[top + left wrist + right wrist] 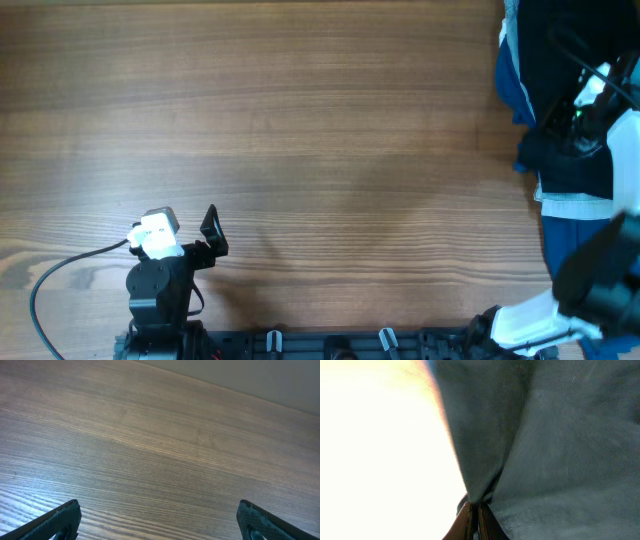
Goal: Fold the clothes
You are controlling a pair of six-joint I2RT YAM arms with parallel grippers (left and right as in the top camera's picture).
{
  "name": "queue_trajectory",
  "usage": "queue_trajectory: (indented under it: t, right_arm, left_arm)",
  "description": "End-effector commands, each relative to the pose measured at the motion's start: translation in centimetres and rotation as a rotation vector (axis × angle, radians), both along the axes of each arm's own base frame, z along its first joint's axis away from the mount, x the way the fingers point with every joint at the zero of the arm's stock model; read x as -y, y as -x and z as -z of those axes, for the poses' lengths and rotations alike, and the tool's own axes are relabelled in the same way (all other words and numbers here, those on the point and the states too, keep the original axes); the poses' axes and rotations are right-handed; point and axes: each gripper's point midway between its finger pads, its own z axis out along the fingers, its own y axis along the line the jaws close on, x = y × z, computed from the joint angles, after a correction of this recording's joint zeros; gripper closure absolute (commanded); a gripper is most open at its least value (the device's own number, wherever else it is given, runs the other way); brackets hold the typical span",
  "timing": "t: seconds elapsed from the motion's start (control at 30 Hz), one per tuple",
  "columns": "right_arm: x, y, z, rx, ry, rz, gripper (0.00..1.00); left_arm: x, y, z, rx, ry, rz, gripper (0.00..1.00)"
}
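Note:
The clothes, a black soft garment (556, 50), lie bunched at the table's far right edge, partly running out of the overhead view. My right gripper (572, 128) reaches into that pile. In the right wrist view its jaws stand pressed together on a pinched fold of the dark fabric (555, 435), with the right gripper (477, 508) at the bottom of a crease. My left gripper (211, 234) rests near the front left of the table, far from the garment. Its fingertips (65, 515) stand wide apart over bare wood, nothing between them.
A royal blue cloth (512, 85) shows at the left side of the black pile, and a pale strip (575, 207) with more blue fabric (570, 250) lies below it. The wooden table (320, 150) stretches from the left arm to the pile. A black cable (45, 290) loops by the left arm's base.

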Motion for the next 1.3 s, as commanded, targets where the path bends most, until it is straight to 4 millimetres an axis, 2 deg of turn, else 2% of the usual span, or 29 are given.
queue_trajectory:
  t: [0.0,0.07,0.17,0.3,0.37,0.4,0.43,0.47,0.6,0.7,0.83,0.9,1.03,1.27]
  right_arm:
    - [-3.0,-0.4,-6.8,0.166,0.039,-0.076,0.95]
    - [-4.5,-0.2,-8.6,0.207,0.061,-0.115,0.95]
    - [-6.9,0.3,-10.2,0.236,0.088,-0.172,0.95]
    - [-9.8,0.3,-10.5,0.232,0.116,-0.242,0.96]
    - [-9.7,0.0,-10.0,0.209,0.149,-0.204,0.95]
    - [-9.1,-0.2,-9.5,0.19,0.148,-0.142,0.64]
    - [-8.5,-0.4,-8.5,0.164,0.145,-0.116,0.28]
    - [-8.2,-0.6,-7.7,0.141,0.139,-0.109,0.01]
    - [-6.2,-1.1,-2.8,0.007,0.127,-0.1,0.0]
    - [-3.8,-1.1,1.2,-0.092,0.106,-0.061,0.0]
    - [-1.4,-0.7,4.1,-0.148,0.045,-0.003,0.0]
    - [-0.2,-0.3,4.9,-0.163,0.023,0.027,0.0]
    - [0.9,0.0,4.8,-0.148,-0.009,0.056,0.0]
    - [0.5,-0.4,4.9,-0.129,-0.03,0.041,0.0]
  left_arm:
    - [0.1,0.0,0.0,0.001,-0.002,0.009,0.0]
    - [0.1,0.0,0.0,0.001,-0.002,0.009,0.0]
    - [0.1,0.0,0.0,0.001,-0.002,0.009,0.0]
    - [0.1,0.0,0.0,0.001,-0.002,0.009,0.0]
    - [0.1,0.0,0.0,0.001,-0.002,0.009,0.0]
    - [0.1,0.0,0.0,0.001,-0.002,0.009,0.0]
    - [0.1,0.0,0.0,0.001,-0.002,0.009,0.0]
    - [0.1,0.0,0.0,0.001,-0.002,0.009,0.0]
    - [0.1,0.0,0.0,0.001,-0.002,0.009,0.0]
    - [0.1,0.0,0.0,0.001,-0.002,0.009,0.0]
    - [0.1,0.0,0.0,0.001,-0.002,0.009,0.0]
    - [0.1,0.0,0.0,0.001,-0.002,0.009,0.0]
    - [0.1,0.0,0.0,0.001,-0.002,0.009,0.0]
    - [0.1,0.0,0.0,0.001,-0.002,0.009,0.0]
